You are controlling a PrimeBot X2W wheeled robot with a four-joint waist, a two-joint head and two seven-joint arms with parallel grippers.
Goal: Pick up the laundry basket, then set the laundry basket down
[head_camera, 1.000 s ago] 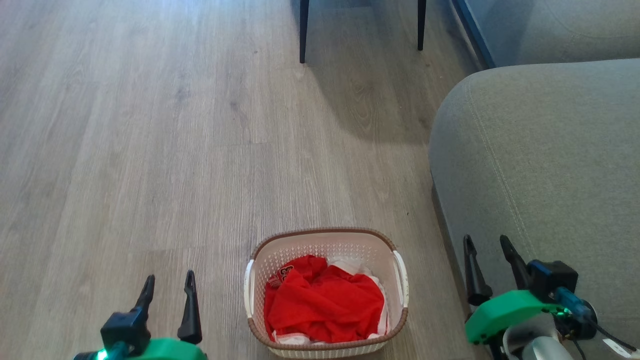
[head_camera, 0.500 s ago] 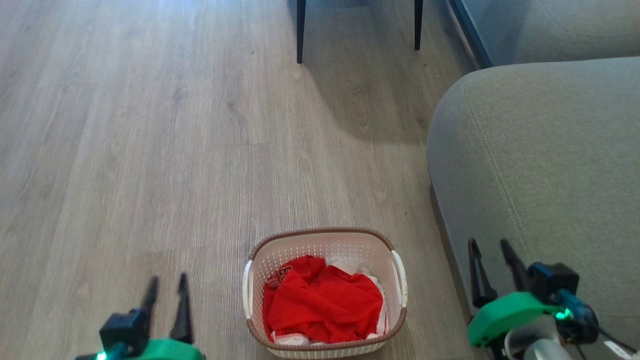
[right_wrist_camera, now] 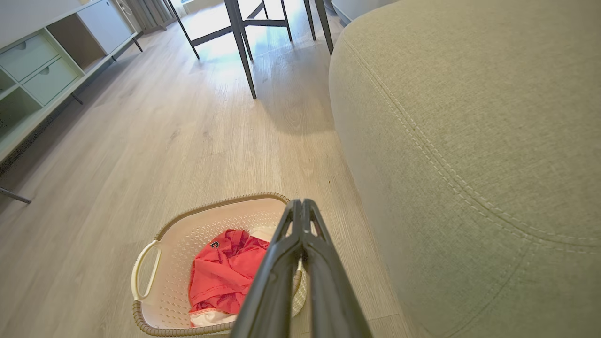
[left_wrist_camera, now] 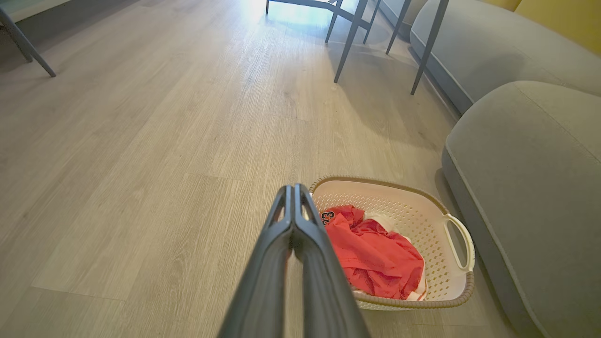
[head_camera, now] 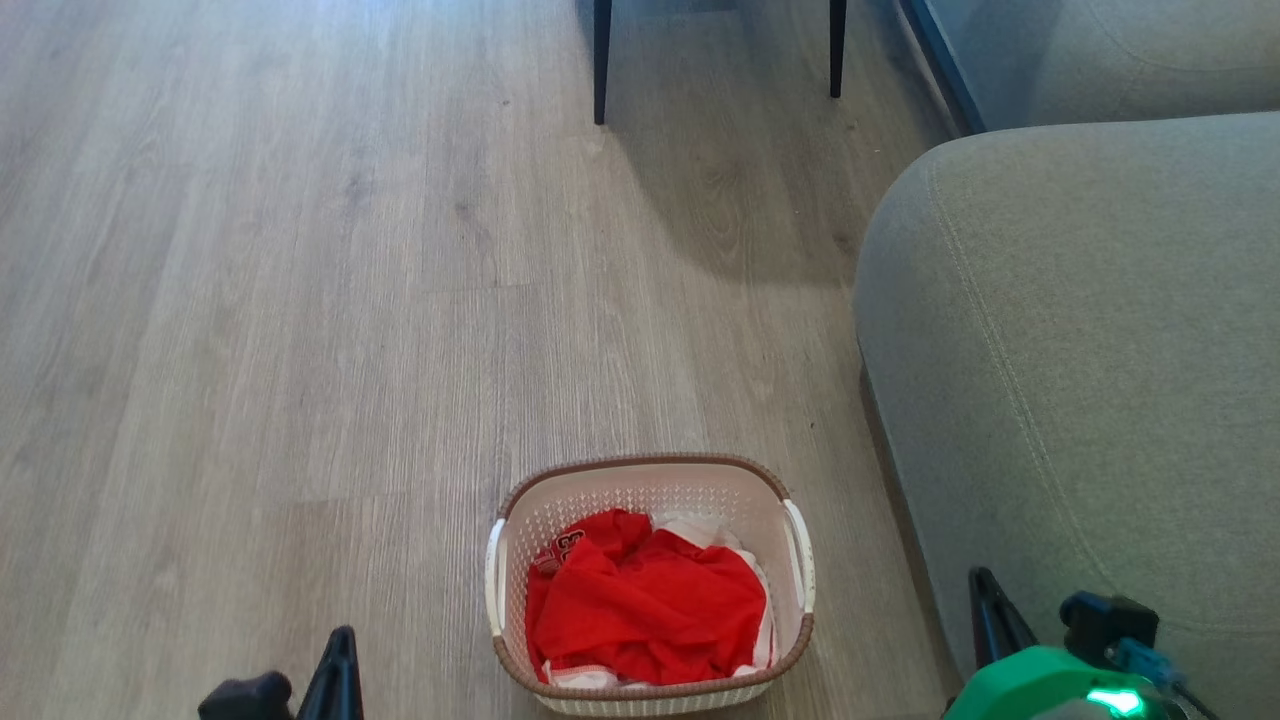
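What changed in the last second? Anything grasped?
The left gripper and right gripper both shut, empty, and dropped toward the head view's bottom edge. The laundry basket stayed on the floor beside the sofa, red garment inside, untouched.

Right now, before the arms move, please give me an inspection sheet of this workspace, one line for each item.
Surface: wood-look plank floor.
Job's things: laundry basket stands upright on the floor, not held; red cloth lies inside.
Clutter: nothing seen.
End effectors: left end effector shut, empty, apart from the basket; right end effector shut, empty, apart from the basket.
Cables: nothing seen on the floor.
Surroundings: grey sofa close on the basket's right; dark furniture legs farther ahead; shelf unit with drawers farther off.
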